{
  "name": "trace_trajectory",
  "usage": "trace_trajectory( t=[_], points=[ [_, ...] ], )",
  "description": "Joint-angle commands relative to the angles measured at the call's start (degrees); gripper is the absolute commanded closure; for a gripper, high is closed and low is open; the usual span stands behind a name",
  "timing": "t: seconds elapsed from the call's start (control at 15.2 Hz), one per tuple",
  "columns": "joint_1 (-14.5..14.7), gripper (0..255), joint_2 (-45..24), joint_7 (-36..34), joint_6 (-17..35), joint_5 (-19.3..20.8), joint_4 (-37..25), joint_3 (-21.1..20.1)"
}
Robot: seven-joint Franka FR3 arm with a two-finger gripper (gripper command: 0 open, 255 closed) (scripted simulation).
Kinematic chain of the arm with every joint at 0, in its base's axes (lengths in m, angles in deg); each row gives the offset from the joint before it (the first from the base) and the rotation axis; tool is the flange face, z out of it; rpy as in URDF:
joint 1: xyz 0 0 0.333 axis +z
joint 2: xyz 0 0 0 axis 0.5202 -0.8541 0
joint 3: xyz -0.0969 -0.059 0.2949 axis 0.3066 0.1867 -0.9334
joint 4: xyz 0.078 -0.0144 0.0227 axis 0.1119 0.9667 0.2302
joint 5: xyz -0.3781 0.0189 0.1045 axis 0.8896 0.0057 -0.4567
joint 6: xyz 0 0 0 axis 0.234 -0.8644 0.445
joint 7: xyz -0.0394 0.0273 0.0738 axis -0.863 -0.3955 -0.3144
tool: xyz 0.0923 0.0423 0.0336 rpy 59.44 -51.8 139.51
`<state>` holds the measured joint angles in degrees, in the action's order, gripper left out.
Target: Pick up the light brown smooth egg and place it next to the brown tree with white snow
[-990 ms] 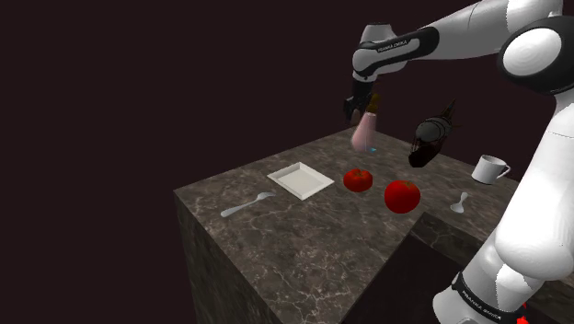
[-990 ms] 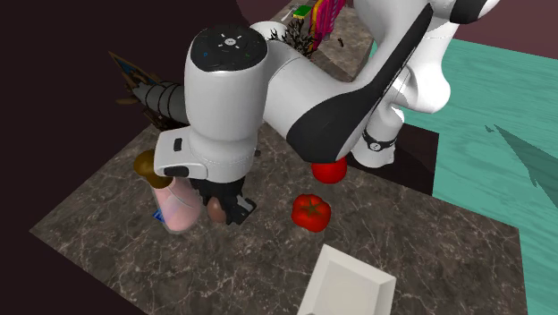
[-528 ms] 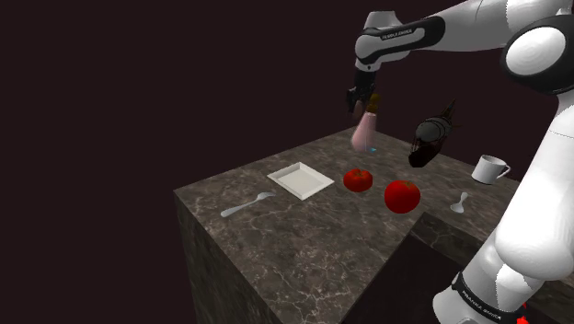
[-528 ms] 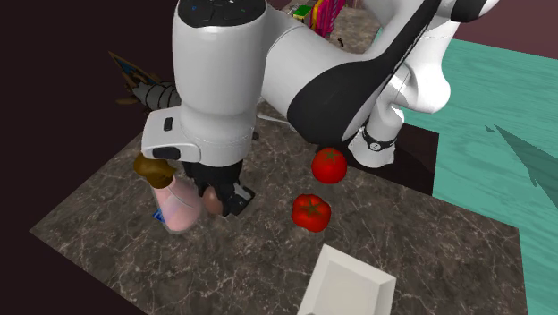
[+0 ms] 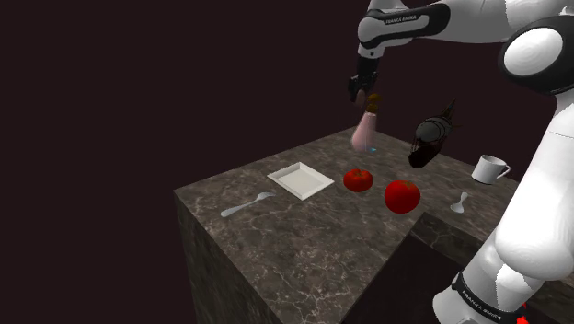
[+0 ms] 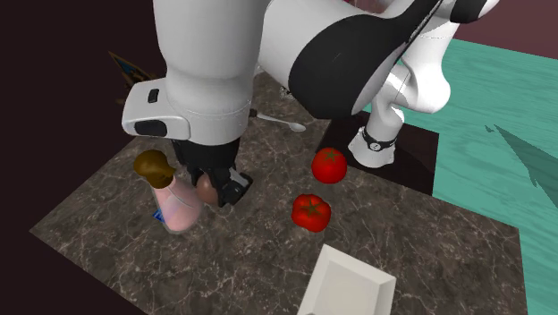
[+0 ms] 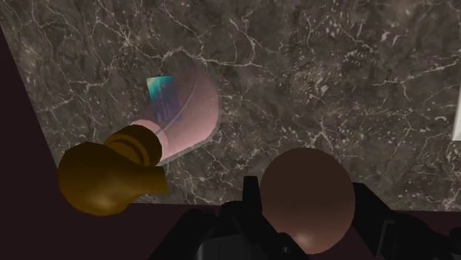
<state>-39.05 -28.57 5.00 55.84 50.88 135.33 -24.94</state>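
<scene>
Live now, and there's no text I can read outright. In the shoulder view a short line of pale lettering runs along the dark band point(image 5: 405, 17) on the arm's upper link, but it's too small for me to make out. A second strip of lettering sits on the dark ring point(image 5: 478, 302) low on the arm by the stand, and I can't read that either. In the wrist view the pink bottle point(image 7: 188, 118) carries a teal-blue label point(image 7: 164, 94); I get colour from it but no words.

We see a dark, veined, stone-like counter point(image 7: 332, 74). The brown egg point(image 7: 306, 196) looks smooth and slightly glossy; the pink bottle point(image 7: 186, 122) seems glassy, perhaps translucent.
</scene>
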Motion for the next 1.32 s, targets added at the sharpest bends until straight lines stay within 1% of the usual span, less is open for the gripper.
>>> trace_trajectory(
  t=[0.0, 0.73, 1.25],
  points=[
    [-0.05, 255, -0.15, 0.25, -1.62, -0.10, -1.76, 0.02],
    [-0.50, 255, -2.66, 1.67, -10.97, -1.03, -13.64, 0.18],
    [-1.37, 255, -6.44, 2.99, -18.88, -2.22, -25.32, 0.41]
  ],
)
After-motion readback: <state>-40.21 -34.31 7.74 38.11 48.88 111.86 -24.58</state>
